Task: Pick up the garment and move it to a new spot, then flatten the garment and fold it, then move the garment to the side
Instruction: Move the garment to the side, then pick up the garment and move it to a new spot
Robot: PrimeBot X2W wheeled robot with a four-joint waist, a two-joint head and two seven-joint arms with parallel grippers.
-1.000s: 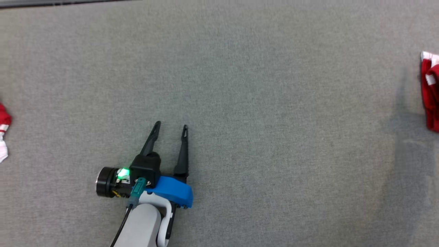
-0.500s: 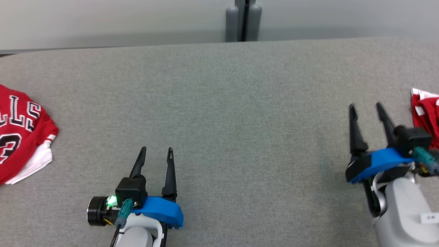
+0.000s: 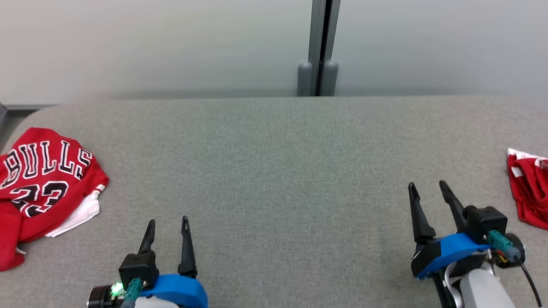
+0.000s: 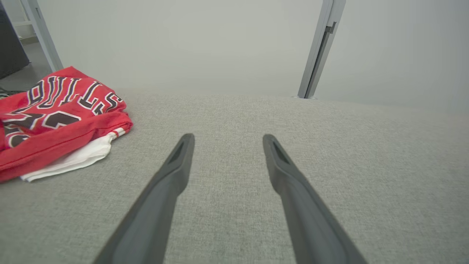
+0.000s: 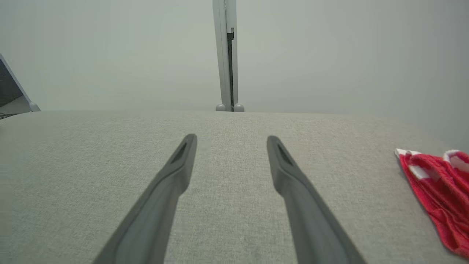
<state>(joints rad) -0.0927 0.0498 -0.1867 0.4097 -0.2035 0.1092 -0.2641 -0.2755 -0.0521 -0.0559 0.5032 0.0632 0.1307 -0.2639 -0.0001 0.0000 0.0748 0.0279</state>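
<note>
Progress: nothing in hand. Bulls jersey (image 3: 45, 179) lies bunched at 9 o'clock on the grey table (image 3: 274, 171), near its edge, number side up, with a white layer (image 3: 81, 214) showing under its hem. It is not flat and not neatly folded. A second red-and-white garment (image 3: 528, 188) is crumpled at 3 o'clock, partly cut off by the frame. I cannot tell which piece is the one in play. By my reading, the pick-up, flatten and fold are all ahead for at least one.

Arms: left gripper (image 3: 168, 220) at 7 o'clock, right gripper (image 3: 427, 185) at 4 o'clock. Both are low over the cloth surface with fingers pointing to 12, jaws spread and empty. Each is well apart from its nearer garment.
</note>
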